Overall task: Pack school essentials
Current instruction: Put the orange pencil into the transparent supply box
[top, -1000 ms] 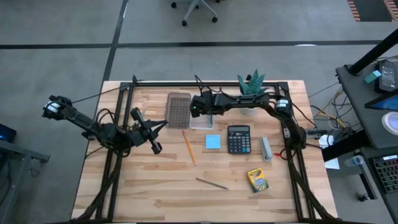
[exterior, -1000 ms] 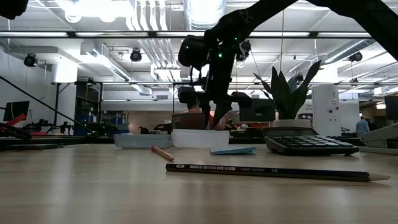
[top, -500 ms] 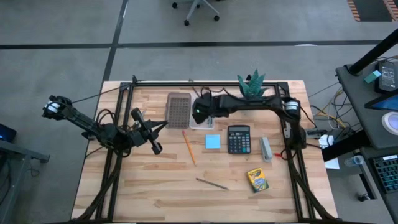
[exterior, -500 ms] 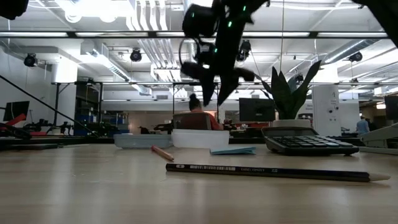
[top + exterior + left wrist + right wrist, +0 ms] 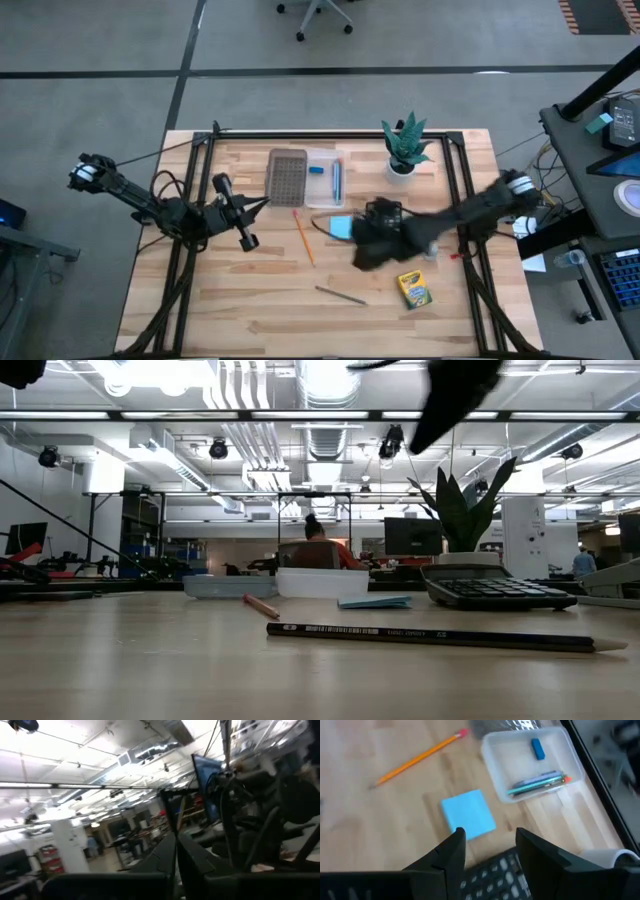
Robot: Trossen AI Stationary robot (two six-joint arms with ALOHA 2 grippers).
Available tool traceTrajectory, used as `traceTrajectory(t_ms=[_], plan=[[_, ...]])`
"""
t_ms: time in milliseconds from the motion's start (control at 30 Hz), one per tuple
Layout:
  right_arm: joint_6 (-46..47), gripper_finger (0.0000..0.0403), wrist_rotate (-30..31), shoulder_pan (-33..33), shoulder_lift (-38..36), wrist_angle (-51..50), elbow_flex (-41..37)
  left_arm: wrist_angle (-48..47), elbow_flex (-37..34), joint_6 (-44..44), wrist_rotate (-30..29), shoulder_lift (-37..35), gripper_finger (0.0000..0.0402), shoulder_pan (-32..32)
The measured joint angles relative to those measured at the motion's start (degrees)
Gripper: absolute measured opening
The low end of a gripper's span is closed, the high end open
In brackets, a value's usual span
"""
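**Right gripper open above the calculator, stationery spread around it**

The clear box (image 5: pixel 325 177) holds a blue eraser (image 5: pixel 537 748) and a few pens (image 5: pixel 538 783); it lies beyond the right gripper (image 5: pixel 487 851), beside a dark brown tray (image 5: pixel 287 177). Just ahead of that gripper's parted, empty fingers (image 5: pixel 451 851) lies the light-blue sticky pad (image 5: pixel 468 814), and farther off, past the pad, an orange pencil (image 5: pixel 415 759). A calculator (image 5: pixel 500 872) sits directly under the gripper. The crayon box (image 5: pixel 413 290) rests near the gripper, toward the table's (image 5: pixel 230 300) front edge, and a grey pencil (image 5: pixel 341 294) lies at that same depth, farther toward the left arm. A potted plant (image 5: pixel 403 147) stands at the table's back, to the right of the clear box. The left gripper (image 5: pixel 243 205) waits well apart over the table's left part, fingers (image 5: pixel 172 862) pressed together on nothing.
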Motion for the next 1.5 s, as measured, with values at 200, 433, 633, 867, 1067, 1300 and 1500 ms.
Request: traceTrajectory(t_ms=[200,433,633,867,1067,1300,1500], plan=[[-1.9,0.0145,6.1,10.8,-13.4,15.2,-18.3,0.0,0.0,-9.4,0.7,3.0,0.0,0.0],[-12.3,0.0123,7.4,16.4,-25.4,36.0,-34.3,0.1,0.0,-20.3,0.6,9.2,0.0,0.0],[-28.7,0.0105,6.7,16.7,-31.6,53.8,-44.1,2.4,0.0,-28.2,-5.0,14.1,0.0,0.1],[-39.6,0.0085,-0.1,16.5,-37.8,68.0,-52.5,4.2,0.5,-38.2,-9.4,19.0,0.0,0.7],[-42.4,0.007,-0.3,16.0,-42.6,67.3,-54.5,3.9,4.2,-46.7,-11.4,25.1,0.0,2.1],[-44.2,0.0066,-0.3,16.0,-47.6,66.8,-56.2,-1.3,14.2,-49.5,-13.1,30.8,0.0,5.5],[-44.7,0.0065,-0.3,16.2,-53.7,62.4,-58.1,-25.9,24.5,-67.6,-13.1,33.1,0.0,7.5]])
